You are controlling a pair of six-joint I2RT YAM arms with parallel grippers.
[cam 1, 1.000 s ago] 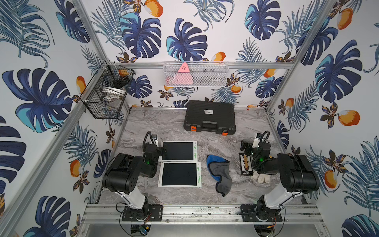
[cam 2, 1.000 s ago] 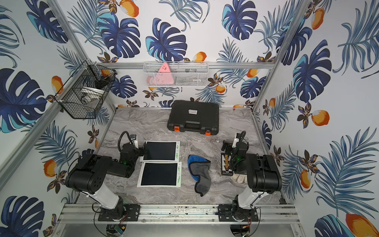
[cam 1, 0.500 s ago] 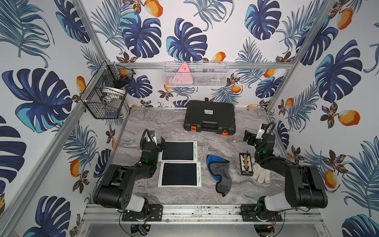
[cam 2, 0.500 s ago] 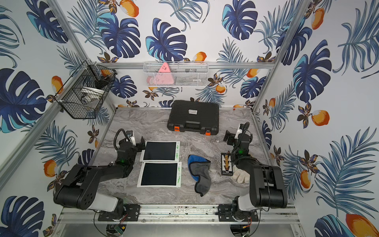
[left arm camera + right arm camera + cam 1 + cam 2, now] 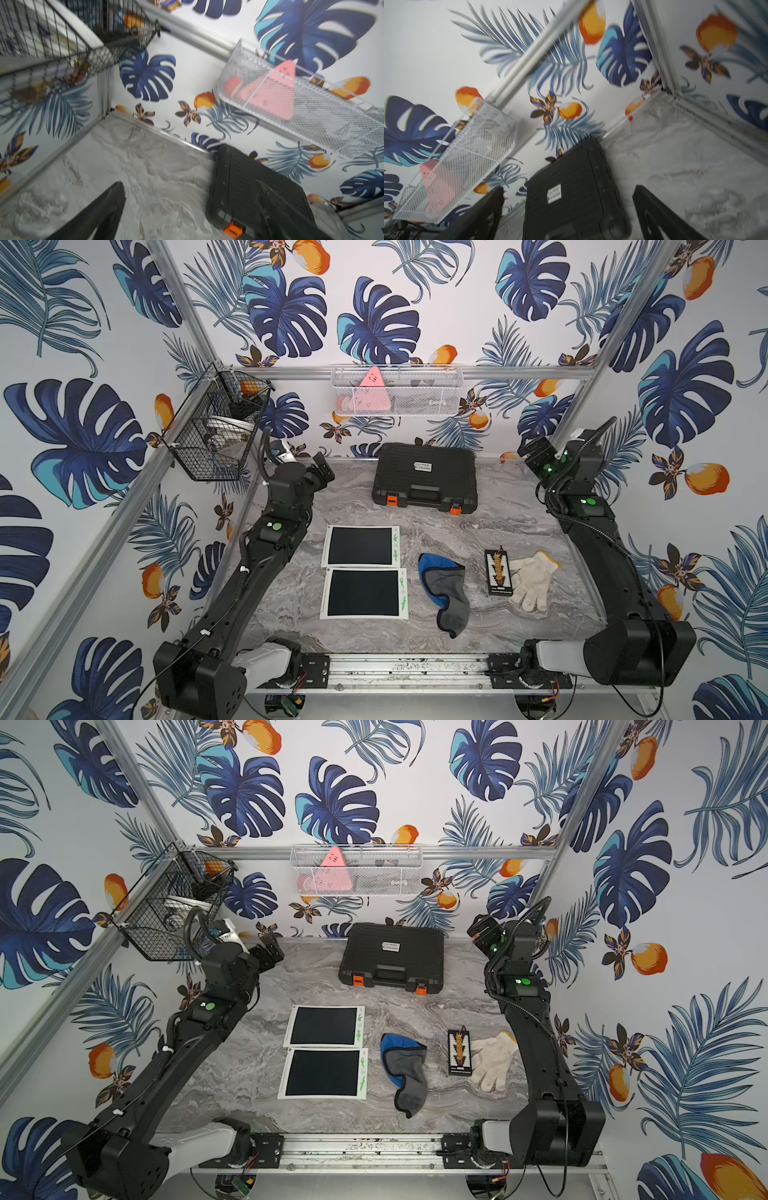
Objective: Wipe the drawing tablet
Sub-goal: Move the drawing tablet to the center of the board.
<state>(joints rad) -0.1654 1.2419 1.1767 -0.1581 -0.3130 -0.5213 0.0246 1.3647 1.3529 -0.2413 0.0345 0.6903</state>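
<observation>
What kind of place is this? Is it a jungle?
Likely a robot practice booth, not a jungle: leafy wallpaper on a metal frame, with the left arm and right arm bolted to a rail.

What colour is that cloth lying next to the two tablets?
The cloth is blue and grey, clearest in a top view.

Two tablets (image 5: 360, 546) (image 5: 363, 593), one cloth (image 5: 446, 591), one glove (image 5: 530, 578)

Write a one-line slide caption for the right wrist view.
Open, empty right gripper frames the black case on the marble table, white mesh basket on the wall behind.
</observation>
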